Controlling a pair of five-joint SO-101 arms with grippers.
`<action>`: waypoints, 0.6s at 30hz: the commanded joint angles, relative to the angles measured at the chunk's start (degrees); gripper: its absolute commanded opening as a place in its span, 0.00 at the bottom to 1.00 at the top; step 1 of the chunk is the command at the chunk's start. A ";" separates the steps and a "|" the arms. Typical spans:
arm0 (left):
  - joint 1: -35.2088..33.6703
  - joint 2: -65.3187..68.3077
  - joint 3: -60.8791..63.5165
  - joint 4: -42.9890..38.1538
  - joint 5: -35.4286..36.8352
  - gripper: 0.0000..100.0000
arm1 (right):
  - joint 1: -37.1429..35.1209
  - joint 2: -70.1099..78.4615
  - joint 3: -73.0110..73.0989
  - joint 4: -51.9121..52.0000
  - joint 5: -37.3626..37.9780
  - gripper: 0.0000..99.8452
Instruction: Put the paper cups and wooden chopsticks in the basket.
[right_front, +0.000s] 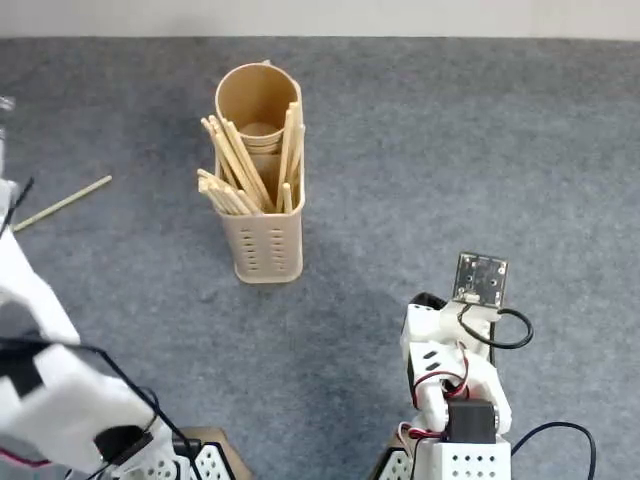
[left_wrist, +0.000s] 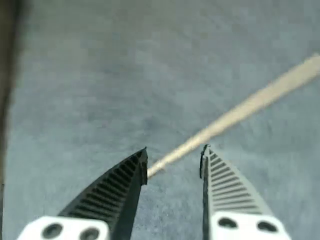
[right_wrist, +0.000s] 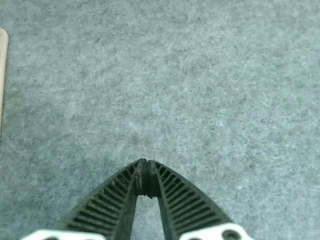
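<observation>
The grey worktop (right_front: 450, 150) is carrying the upright basket (right_front: 265, 250), which is holding paper cups (right_front: 255, 105) and bundled chopsticks (right_front: 235, 175). The right gripper (right_wrist: 147, 175) is keeping its fingers pressed together. The left gripper (left_wrist: 174, 160) is holding its fingers spread, and a loose chopstick (left_wrist: 240, 112) is lying on the worktop below their tips, well apart from the basket.

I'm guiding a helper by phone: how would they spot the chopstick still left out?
Find the tan basket standing on the grey carpet, packed with chopsticks. Look well to its left. One chopstick lies flat on the carpet there, alone, while the others stand bundled in the basket.
</observation>
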 joint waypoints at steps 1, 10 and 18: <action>-0.84 6.81 -12.70 7.82 -9.23 0.18 | 0.57 -0.04 9.19 -0.13 0.53 0.00; -0.48 21.93 -34.51 19.69 -19.34 0.18 | 0.57 -0.04 9.19 -0.13 0.53 0.00; 0.04 34.51 -48.92 29.45 -27.78 0.18 | 0.57 -0.04 9.19 -0.13 0.53 0.00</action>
